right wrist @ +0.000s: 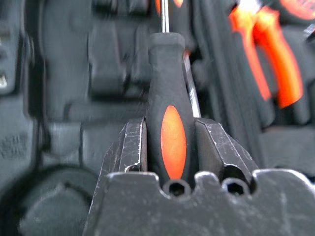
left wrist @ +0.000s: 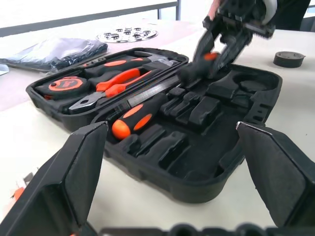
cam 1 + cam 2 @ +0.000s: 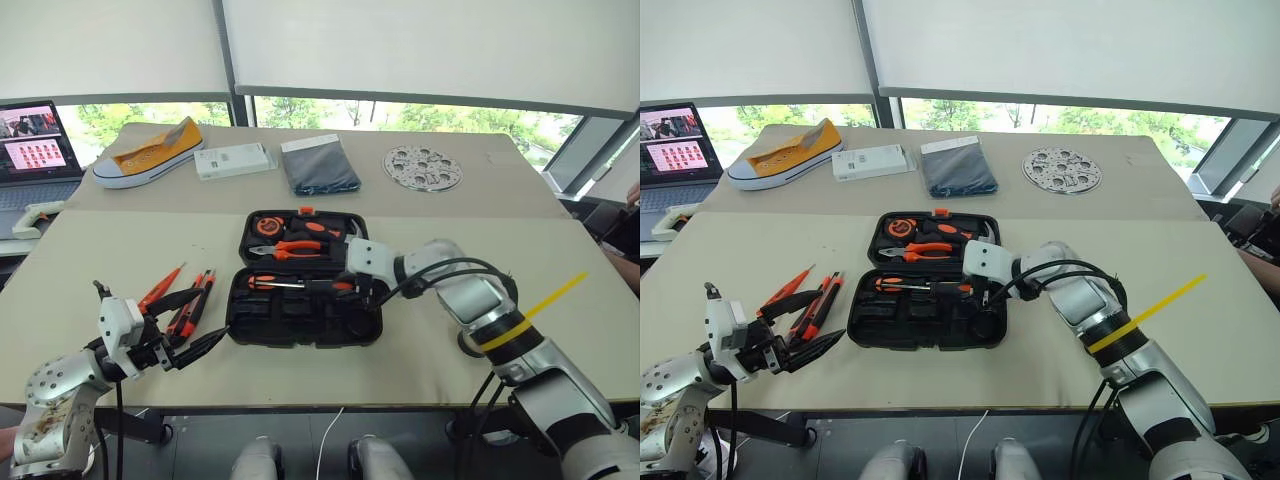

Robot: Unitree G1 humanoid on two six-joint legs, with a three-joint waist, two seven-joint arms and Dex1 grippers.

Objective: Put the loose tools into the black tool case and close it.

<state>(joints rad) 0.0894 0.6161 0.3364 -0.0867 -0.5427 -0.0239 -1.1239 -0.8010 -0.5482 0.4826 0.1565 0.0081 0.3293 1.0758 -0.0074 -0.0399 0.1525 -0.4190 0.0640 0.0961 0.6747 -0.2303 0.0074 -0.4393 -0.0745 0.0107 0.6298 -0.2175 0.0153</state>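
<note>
A: Where are we with the screwdriver [image 1: 170,128]?

B: The right gripper [image 1: 171,147] has it clamped by the handle, one finger on each side, shaft pointing away from the wrist. It hangs over the near half of the open case [image 3: 300,335], just above another screwdriver [image 2: 135,118] that already lies in a long recess.

A: How would you seat it well?

B: I'd line the shaft up with a free long recess before lowering, keeping the handle level so the tip doesn't catch on the moulded ribs. Press until the handle sits flush, then let go. If it rides proud of the tray, the lid probably won't shut later.

A: How wide are those fingers?

B: Narrow, only as far apart as the handle is thick. They are grasping it, not merely touching.

A: And the other arm?

B: The left gripper [image 3: 190,325] stands fully spread, holding nothing, off to the left of the case and pointing towards it. Just beyond its fingers lie the remaining tools [image 3: 185,300]: orange-and-black pieces bunched together on the table [image 3: 90,250].

A: Anything near the right gripper besides the case?

B: A small dark roll [image 2: 288,59] sits on the table just beyond the case, on the right arm's side. The hammer, pliers [image 3: 290,250] and tape measure are already bedded in the far half.
</note>
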